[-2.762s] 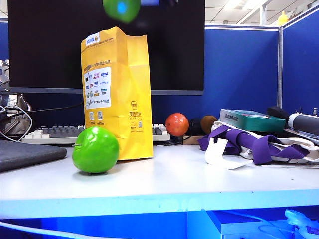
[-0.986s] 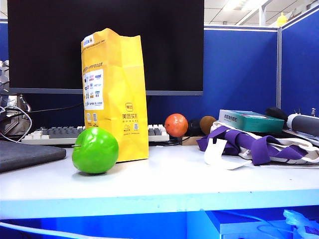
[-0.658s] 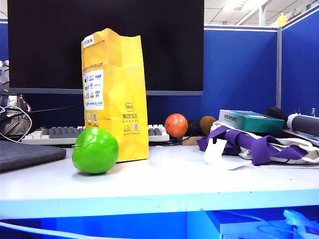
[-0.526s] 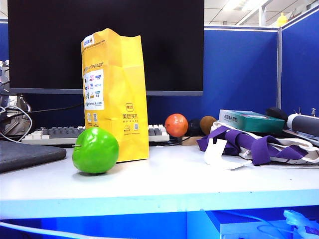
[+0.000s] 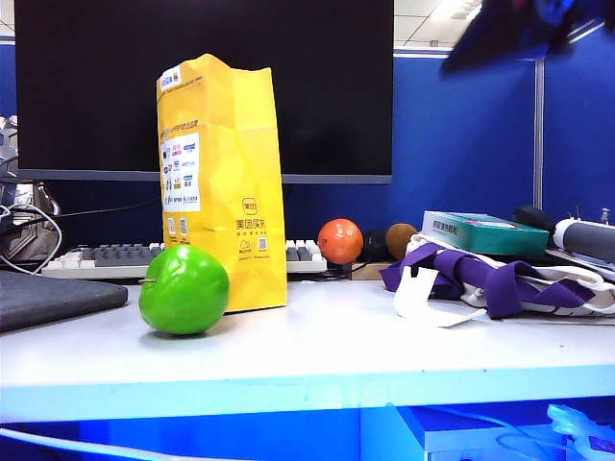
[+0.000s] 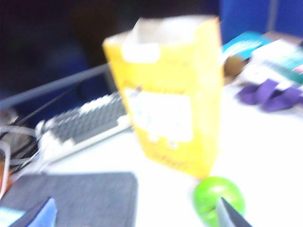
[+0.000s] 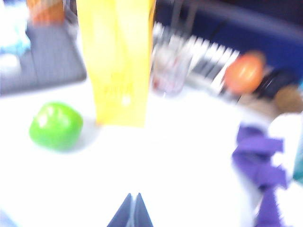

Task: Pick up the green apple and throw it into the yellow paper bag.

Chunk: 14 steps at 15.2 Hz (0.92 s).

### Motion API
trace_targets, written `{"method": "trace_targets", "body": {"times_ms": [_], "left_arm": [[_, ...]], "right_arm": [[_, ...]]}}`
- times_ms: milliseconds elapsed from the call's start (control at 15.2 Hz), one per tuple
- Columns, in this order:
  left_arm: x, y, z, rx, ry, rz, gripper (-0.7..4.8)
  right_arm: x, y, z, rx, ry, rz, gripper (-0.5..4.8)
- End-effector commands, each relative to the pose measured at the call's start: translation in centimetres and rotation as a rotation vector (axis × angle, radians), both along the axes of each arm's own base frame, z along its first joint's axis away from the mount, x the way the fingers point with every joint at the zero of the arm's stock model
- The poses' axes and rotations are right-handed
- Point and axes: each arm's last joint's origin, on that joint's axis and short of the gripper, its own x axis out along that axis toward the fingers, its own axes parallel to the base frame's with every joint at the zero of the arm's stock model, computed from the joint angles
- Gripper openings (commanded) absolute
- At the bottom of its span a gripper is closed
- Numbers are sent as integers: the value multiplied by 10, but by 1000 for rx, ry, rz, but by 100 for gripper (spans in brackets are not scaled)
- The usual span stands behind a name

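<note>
The yellow paper bag [image 5: 226, 182] stands upright on the white table, its mouth open in the left wrist view [image 6: 170, 94]. A green apple rests on the table against the bag's front left corner. My left gripper [image 6: 136, 198] hovers open above the table in front of the bag, with nothing between its fingers and one fingertip [image 6: 227, 215] overlapping the green apple [image 6: 215, 198]. My right gripper [image 7: 134, 194] is shut and empty, high above the table facing the bag [image 7: 116, 56]. The right arm [image 5: 519, 34] is a dark blur at the exterior view's top right.
A keyboard [image 5: 115, 254] and a black monitor [image 5: 192, 86] stand behind the bag. An orange fruit [image 5: 340, 240] and a brown one [image 5: 401, 237] lie to its right. Purple-strapped cloth [image 5: 490, 279] and a teal box [image 5: 485, 230] fill the right side. A dark pad [image 5: 53, 298] lies left.
The green thing seen above the bag's mouth at first is gone, and the bag has turned slightly. A dark blurred arm has just swung into the exterior view's top right.
</note>
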Motion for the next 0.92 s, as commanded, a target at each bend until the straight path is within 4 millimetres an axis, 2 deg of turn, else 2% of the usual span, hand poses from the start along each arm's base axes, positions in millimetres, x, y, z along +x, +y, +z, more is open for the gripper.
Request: {"method": "trace_targets", "body": {"times_ms": [66,658,921], "left_arm": [[1,6,1,-22,-24,209,479],[1,6,0,-43,-8,237,479],[1,3,-1,-41,8,189,479]], "right_arm": [[5,3,-2,0,15,-3,-1],[4,2,-7,-24,63,-3,-1],[3,3,-8,-24,69,8,-1]]}}
